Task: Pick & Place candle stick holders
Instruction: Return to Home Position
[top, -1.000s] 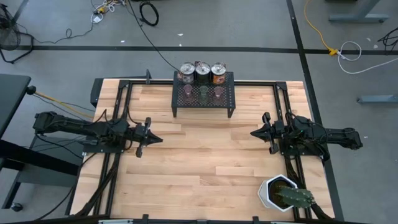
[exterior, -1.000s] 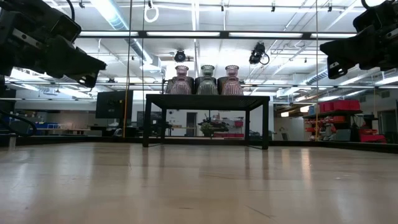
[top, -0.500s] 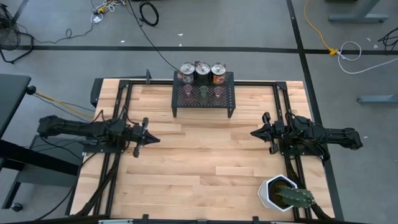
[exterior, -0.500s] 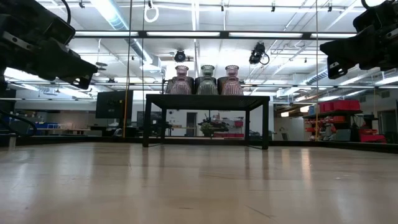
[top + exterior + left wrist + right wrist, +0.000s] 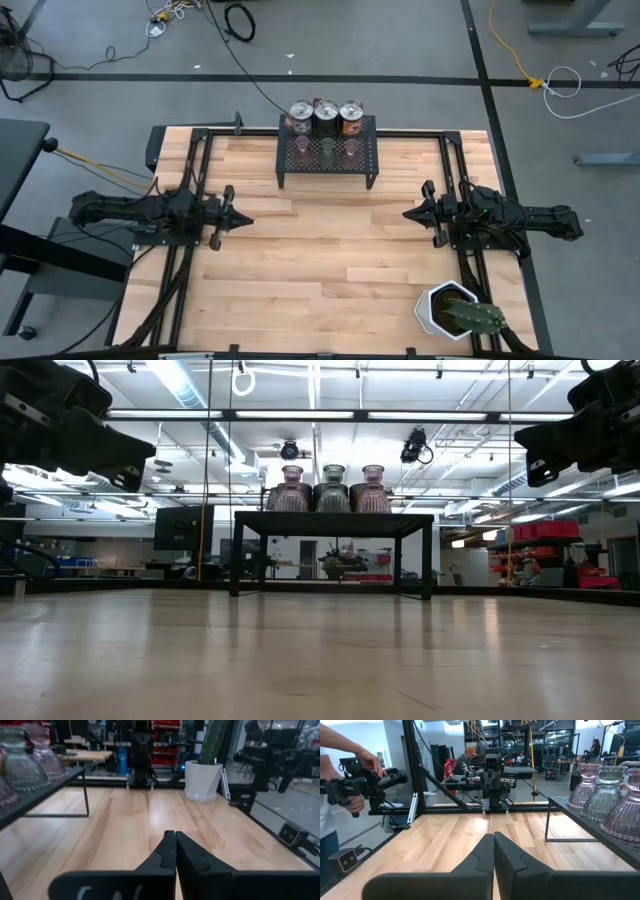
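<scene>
— Where do the holders lie from your tools?

— All six stand on the rack at the far middle of the table. The three cans make the far row, and the three cups stand in a row just nearer.

— And the grippers?

— My left gripper is at mid-left and my right gripper at mid-right. Each points inward along the left-right line, tips facing each other and well apart. The rack sits farther off and between them, so it is off to the side of each tip, not ahead.

— Which arm is nearer?

— Neither by much, I judge.

— Holding anything?

— No. Both pairs of fingers are pressed together on nothing.

— So what comes next?

— I judge the placing done. Going home means each arm drawing outward along its own axis, away from the rack, so nothing should get brushed.
</scene>
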Controlling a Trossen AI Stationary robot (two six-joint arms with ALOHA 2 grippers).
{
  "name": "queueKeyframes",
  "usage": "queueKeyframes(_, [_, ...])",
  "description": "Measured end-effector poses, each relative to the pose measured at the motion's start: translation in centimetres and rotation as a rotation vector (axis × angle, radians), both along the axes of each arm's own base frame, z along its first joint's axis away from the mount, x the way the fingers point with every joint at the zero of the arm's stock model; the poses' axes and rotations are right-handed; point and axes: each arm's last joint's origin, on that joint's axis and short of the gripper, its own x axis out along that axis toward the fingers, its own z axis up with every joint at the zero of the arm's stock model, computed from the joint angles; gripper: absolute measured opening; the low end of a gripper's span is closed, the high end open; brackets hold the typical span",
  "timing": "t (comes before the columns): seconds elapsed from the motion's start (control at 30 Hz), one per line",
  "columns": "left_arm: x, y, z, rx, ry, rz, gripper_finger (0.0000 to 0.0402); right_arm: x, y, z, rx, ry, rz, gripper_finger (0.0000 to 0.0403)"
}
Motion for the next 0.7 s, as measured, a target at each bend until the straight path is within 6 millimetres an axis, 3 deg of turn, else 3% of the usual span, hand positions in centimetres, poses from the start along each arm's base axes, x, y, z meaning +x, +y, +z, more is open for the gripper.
queueKeyframes(0.7, [-0.56,0.23,0.66,-0.002,-0.085,0.071,0.0012,0.00,0.00,0.00,0.000,0.000,0.000,0.0009])
